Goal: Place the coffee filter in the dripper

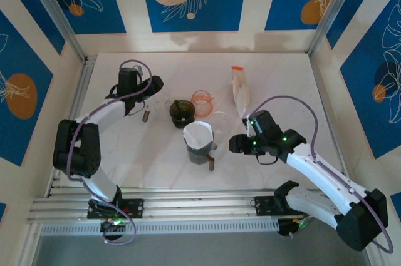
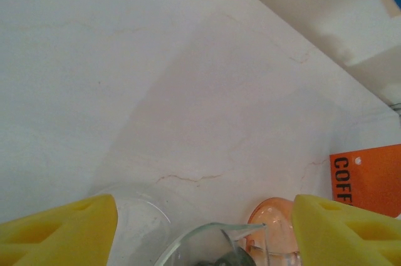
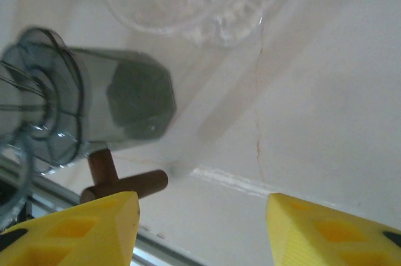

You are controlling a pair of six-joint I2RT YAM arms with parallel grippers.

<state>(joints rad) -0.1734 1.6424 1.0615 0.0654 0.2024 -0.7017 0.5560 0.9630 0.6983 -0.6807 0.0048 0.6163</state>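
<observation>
A white paper coffee filter [image 1: 198, 133] stands in the mouth of the grey dripper [image 1: 202, 152], which has a brown wooden handle [image 1: 212, 164]. My right gripper [image 1: 234, 144] hovers just right of the dripper, open, with nothing between its fingers. In the right wrist view the dripper [image 3: 94, 100] and its handle [image 3: 122, 184] lie ahead to the left of the gripper [image 3: 200, 222]. My left gripper [image 1: 156, 84] is at the back left, open and empty. The left wrist view has its gripper [image 2: 203, 228] facing a glass rim [image 2: 207, 238] and an orange cup [image 2: 269, 222].
A dark green round object [image 1: 182, 111], the orange cup [image 1: 202, 102] and a clear glass [image 1: 219, 119] stand behind the dripper. A pack of filters [image 1: 240, 91] with an orange label lies at the back right. A small brown piece [image 1: 146, 114] lies near the left arm.
</observation>
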